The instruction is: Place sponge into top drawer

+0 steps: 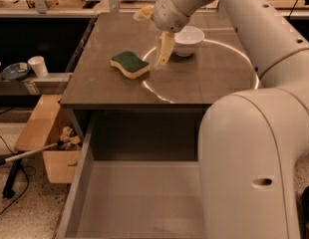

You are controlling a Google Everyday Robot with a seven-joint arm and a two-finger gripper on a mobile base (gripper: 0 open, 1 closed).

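Observation:
The sponge (130,64), dark green on top of yellow foam with wavy edges, lies flat on the brown table top (194,83), left of centre. My gripper (161,59) hangs just to the right of the sponge, tips pointing down at the table, a little apart from the sponge. It holds nothing. The top drawer (139,203) is pulled out below the table's front edge, a wide grey box with nothing showing inside. My arm covers its right part.
A white bowl (188,40) stands on the table just behind and right of the gripper. A white cup (38,65) and a small dish (12,70) sit on a low shelf at the left. A cardboard box (47,138) stands on the floor left of the drawer.

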